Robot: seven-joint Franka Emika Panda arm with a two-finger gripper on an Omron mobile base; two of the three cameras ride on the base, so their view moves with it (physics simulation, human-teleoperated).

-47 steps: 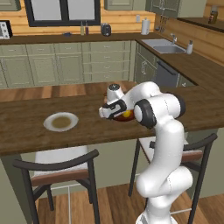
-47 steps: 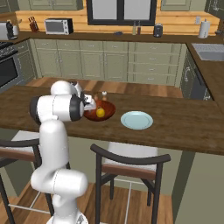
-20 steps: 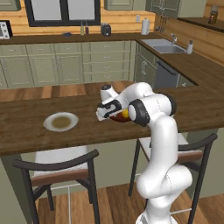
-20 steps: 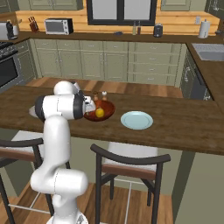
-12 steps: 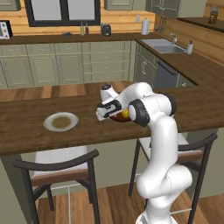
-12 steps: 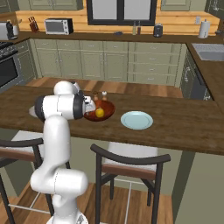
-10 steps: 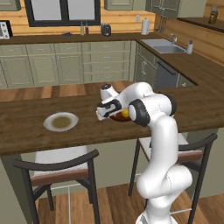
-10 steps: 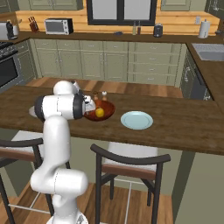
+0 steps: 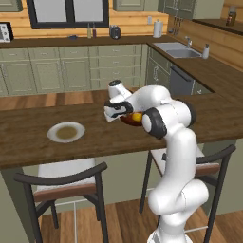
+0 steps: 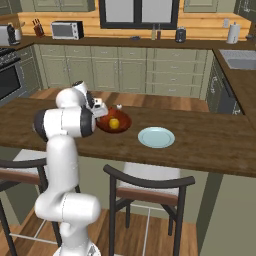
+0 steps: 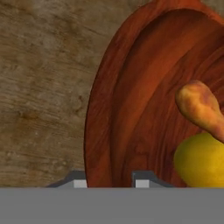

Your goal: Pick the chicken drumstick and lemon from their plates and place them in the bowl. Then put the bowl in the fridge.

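Wood-panelled kitchen walls and grey-green cabinets back a long dark wooden desk (image 9: 28, 142), where the white arm reaches down to one wide, glossy reddish-brown bowl (image 11: 131, 109). From the hand view, the tool (image 11: 109, 183) straddles the bowl's near rim, one dark fingertip outside the wall and the other inside, the jaws drawn in close about the rim; whether they already grip it cannot be told. Inside the bowl lie one orange-brown chicken drumstick (image 11: 199, 109) and one bright yellow lemon (image 11: 199, 159), touching each other, off to the side of the tool. Two plates sit bare on the desk: a white-rimmed plate with a brownish centre (image 9: 66, 132) well apart from the bowl, and a pale green-blue plate (image 10: 156, 137) just beside it. Compared with a second ago, bowl and plates sit as they did; the arm has shifted slightly, its hand now higher.
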